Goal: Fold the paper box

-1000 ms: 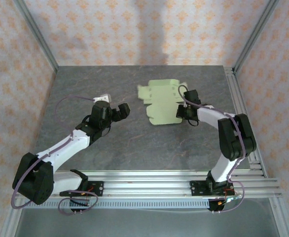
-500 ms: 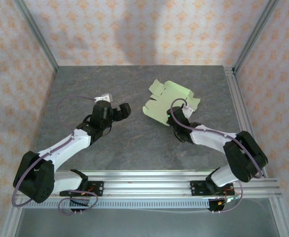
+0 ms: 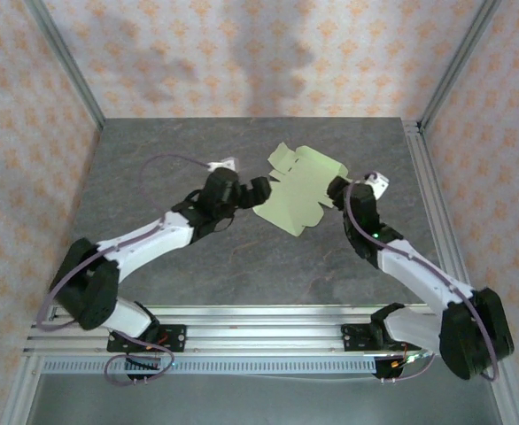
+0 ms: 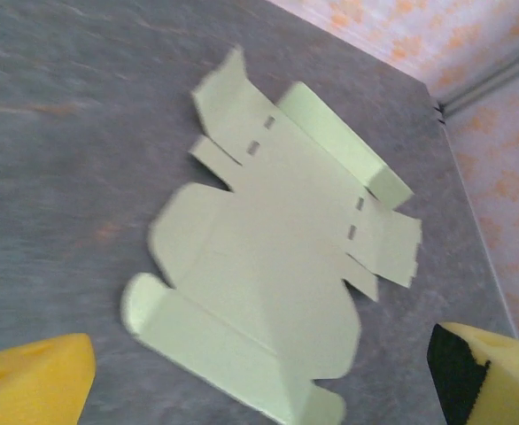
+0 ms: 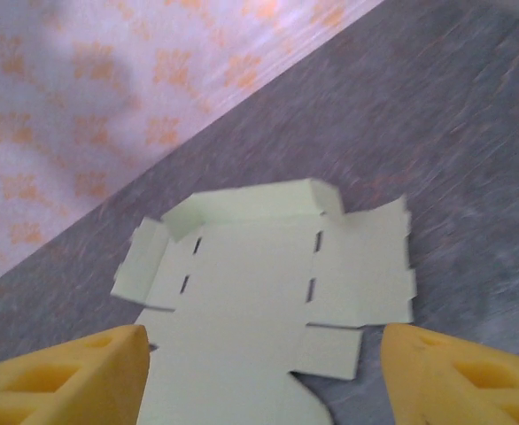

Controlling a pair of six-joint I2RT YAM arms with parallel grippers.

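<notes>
The paper box (image 3: 299, 190) is a pale green die-cut sheet lying mostly flat on the dark table, with one long flap at its far edge standing up. My left gripper (image 3: 259, 189) is at the sheet's left edge, open. In the left wrist view the paper box (image 4: 277, 266) lies ahead, and the left gripper (image 4: 259, 390) has its yellow fingers (image 4: 34, 381) wide apart. My right gripper (image 3: 336, 191) is at the sheet's right edge, open. The right wrist view has the paper box (image 5: 259, 283) ahead of the right gripper (image 5: 264, 376), whose fingers (image 5: 459, 376) hold nothing.
The grey table (image 3: 153, 159) is walled by patterned panels at the back and sides. Metal rails (image 3: 429, 181) run along its right edge and near edge.
The right gripper has opened and let go of the sheet, then risen above the table. The left arm has reached right up to the sheet's left edge. The sheet shifted and lies opened out.
</notes>
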